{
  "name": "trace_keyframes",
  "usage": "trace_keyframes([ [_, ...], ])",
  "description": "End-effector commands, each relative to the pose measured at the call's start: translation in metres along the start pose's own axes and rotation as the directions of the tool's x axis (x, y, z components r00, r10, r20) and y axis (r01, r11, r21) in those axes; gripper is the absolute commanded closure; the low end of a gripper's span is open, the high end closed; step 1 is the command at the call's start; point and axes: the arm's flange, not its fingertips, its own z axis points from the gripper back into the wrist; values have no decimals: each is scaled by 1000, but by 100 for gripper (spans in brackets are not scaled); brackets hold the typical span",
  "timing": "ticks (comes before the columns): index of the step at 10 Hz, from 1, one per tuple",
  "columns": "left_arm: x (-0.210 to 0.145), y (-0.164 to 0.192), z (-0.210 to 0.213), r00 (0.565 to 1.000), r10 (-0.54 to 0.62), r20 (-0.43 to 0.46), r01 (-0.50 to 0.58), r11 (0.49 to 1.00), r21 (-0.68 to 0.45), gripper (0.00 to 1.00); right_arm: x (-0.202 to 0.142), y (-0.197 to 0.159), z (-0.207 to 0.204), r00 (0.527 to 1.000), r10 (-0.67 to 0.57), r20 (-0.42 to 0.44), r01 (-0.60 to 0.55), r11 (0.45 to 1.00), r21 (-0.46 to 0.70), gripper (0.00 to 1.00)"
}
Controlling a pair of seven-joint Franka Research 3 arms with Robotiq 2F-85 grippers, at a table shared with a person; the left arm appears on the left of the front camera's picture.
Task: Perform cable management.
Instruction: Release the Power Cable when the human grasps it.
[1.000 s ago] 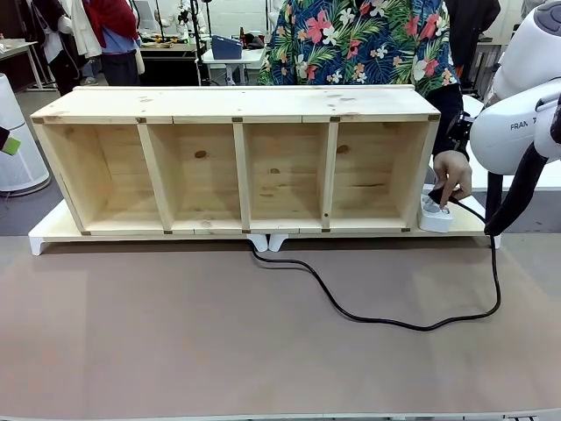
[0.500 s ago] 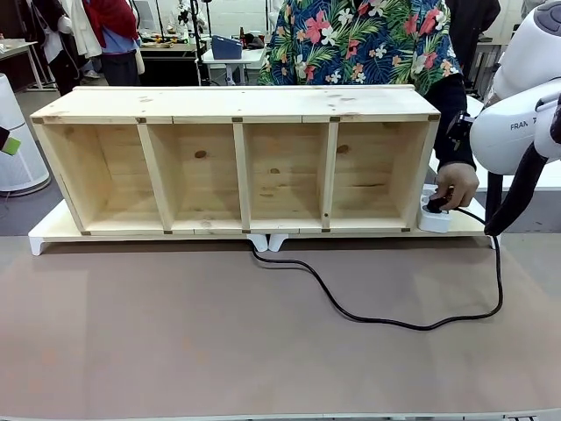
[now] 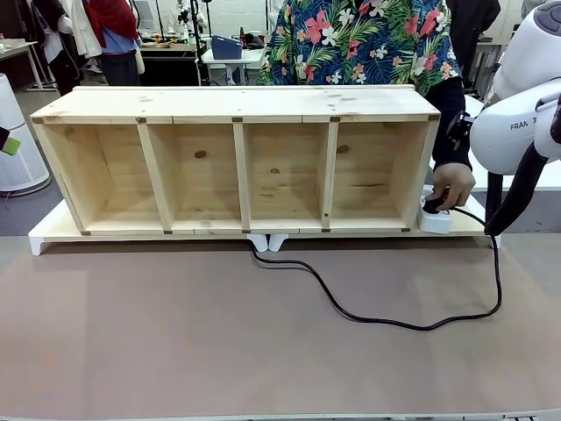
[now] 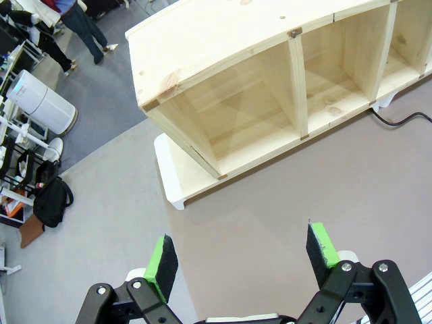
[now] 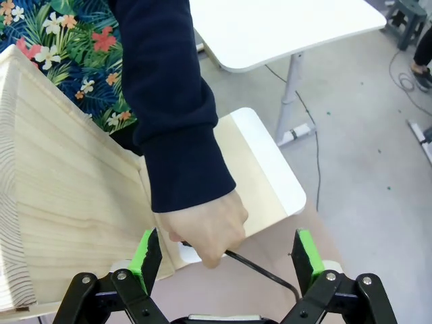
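The cable (image 3: pixel 377 319) is a thin black cord. It leaves the white feet under the wooden shelf (image 3: pixel 237 171), loops over the brown mat and rises at the right to a plug. A person's hand (image 3: pixel 454 185) holds that plug on a white socket block (image 3: pixel 436 219) beside the shelf's right end. In the right wrist view my right gripper (image 5: pixel 225 262) hangs open just above that hand (image 5: pixel 202 233), with the cable (image 5: pixel 264 274) trailing out below it. My left gripper (image 4: pixel 241 253) is open over bare mat, near the shelf's left end (image 4: pixel 223 108).
The shelf has several open compartments and stands on a white board (image 3: pixel 53 235) at the mat's far edge. My white right arm (image 3: pixel 517 123) stands at the right. A white side table (image 5: pixel 283 27) and grey floor lie beyond the table's right end.
The person's hand has closed over the plug and pressed it onto the socket block. The cable's right loop shifted slightly. Neither gripper moved.
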Motion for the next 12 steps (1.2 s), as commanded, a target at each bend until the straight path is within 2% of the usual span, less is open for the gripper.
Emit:
trace_keyframes([
  [1,2,0,-1,1000,-1,7,1,1000,12,0,0,0,0,1000,-2,-1,2,1000,0,0],
  [12,2,0,-1,1000,-1,7,1,1000,12,0,0,0,0,1000,-2,-1,2,1000,0,0],
])
